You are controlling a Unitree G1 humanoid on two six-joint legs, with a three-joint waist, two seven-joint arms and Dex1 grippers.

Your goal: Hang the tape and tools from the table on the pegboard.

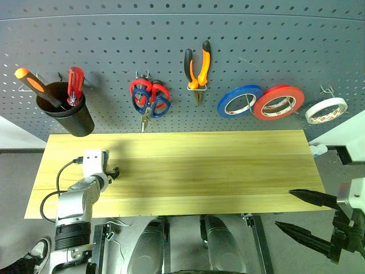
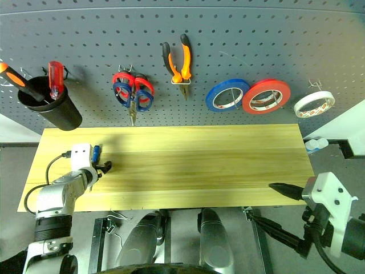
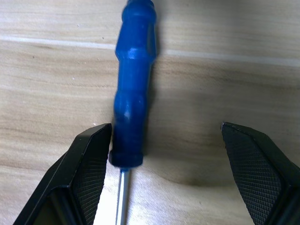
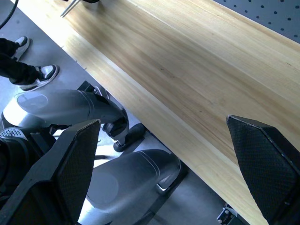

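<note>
On the left end of the pale yellow wooden tabletop (image 1: 217,165), the left gripper (image 3: 166,173) hovers low over a small blue-handled screwdriver (image 3: 133,89) that lies flat on the wood. Its two black fingers (image 3: 86,173) are spread apart with nothing gripped. The front end of the blue handle sits between them, just beside one finger, and the thin metal shaft runs back toward the wrist.

Behind the tabletop stands a dark grey pegboard (image 1: 274,45) dotted with small holes. Orange-and-black pliers (image 1: 198,68) hang from a hook near its middle. To their left, two pairs of scissors (image 1: 149,98) hang together, one with red handles and one with dark blue handles. To the right of the pliers hang a blue roll of tape (image 1: 239,101), a red-orange roll of tape (image 1: 278,102) touching it, and a white roll (image 1: 325,110) further right. At the far left, a black cup (image 1: 67,114) on the board holds an orange-handled screwdriver (image 1: 35,84) and a red-handled one (image 1: 74,84).

The right gripper (image 1: 299,214) hangs off the front right corner of the tabletop, its fingers wide apart and empty.
</note>
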